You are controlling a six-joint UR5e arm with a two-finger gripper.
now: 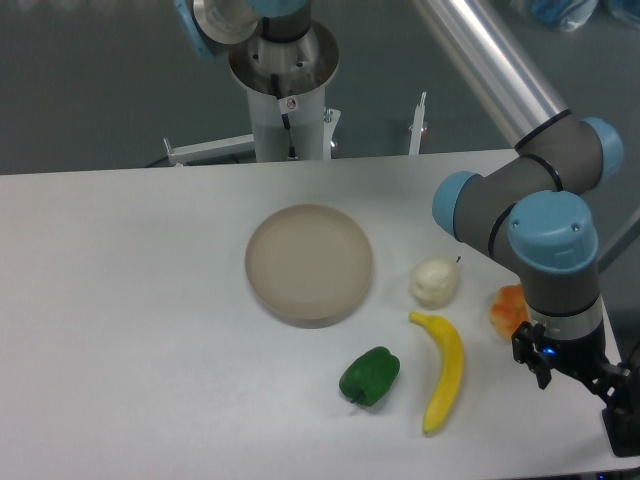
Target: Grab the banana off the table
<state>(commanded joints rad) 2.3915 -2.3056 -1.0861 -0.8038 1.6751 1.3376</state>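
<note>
Camera view: banana [445, 372] lies on the table [130, 330], near-right, just right of the green pepper [370, 376]. Long axis runs near-far, slight curve. Gripper [622, 420] sits to its right at the frame edge, apart from it; fingers cut off, can't tell if they're parted. Next move, I'd judge: shift left, jaws across the short axis.

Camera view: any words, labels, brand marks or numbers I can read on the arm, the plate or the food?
No readable text anywhere.
Small red-and-white sticker on the arm's base column: too small to read.
Banana, green pepper, plate, table: no markings visible.
</note>
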